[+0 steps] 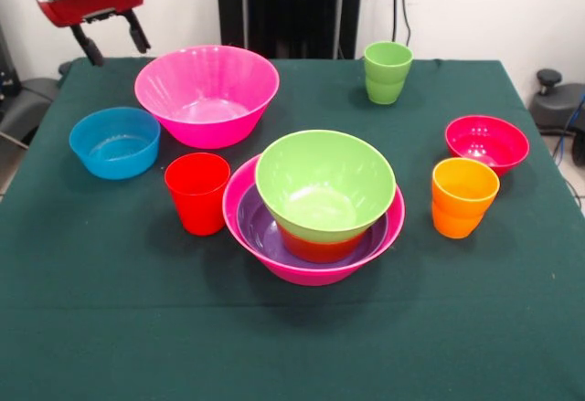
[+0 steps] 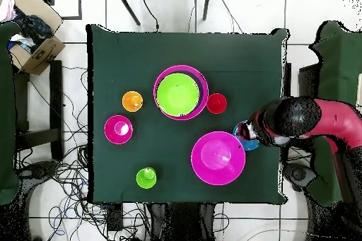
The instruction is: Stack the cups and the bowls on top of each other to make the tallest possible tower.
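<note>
Tower (image 1: 313,209) at the tabletop's (image 1: 110,328) near centre: pink base bowl holding purple, orange-red and green bowls. Red cup (image 1: 196,193) just beside it; orange cup (image 1: 463,196), crimson bowl (image 1: 486,143), green cup (image 1: 388,71), blue bowl (image 1: 114,142) and second pink bowl (image 1: 207,94) apart. Pincer (image 1: 114,38) spread, empty, raised above the blue bowl.

Glossy red arm (image 2: 332,121) with black joint, red wrist housing, two short black jaws
</note>
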You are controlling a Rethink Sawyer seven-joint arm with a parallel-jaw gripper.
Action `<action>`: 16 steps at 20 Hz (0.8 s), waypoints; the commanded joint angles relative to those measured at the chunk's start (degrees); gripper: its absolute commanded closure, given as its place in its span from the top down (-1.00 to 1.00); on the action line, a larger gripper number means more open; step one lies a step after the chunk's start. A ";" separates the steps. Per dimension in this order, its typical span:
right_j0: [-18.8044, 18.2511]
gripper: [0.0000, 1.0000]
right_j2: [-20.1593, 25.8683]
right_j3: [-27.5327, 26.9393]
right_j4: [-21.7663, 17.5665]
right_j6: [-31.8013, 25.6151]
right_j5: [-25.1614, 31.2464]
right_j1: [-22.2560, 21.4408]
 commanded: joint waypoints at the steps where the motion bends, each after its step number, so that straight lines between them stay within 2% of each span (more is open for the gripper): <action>1: 1.23 1.00 -1.65 5.80 -6.62 -11.26 -6.74 0.66; 16: 2.28 1.00 -4.70 5.58 -12.05 -7.53 -9.78 1.38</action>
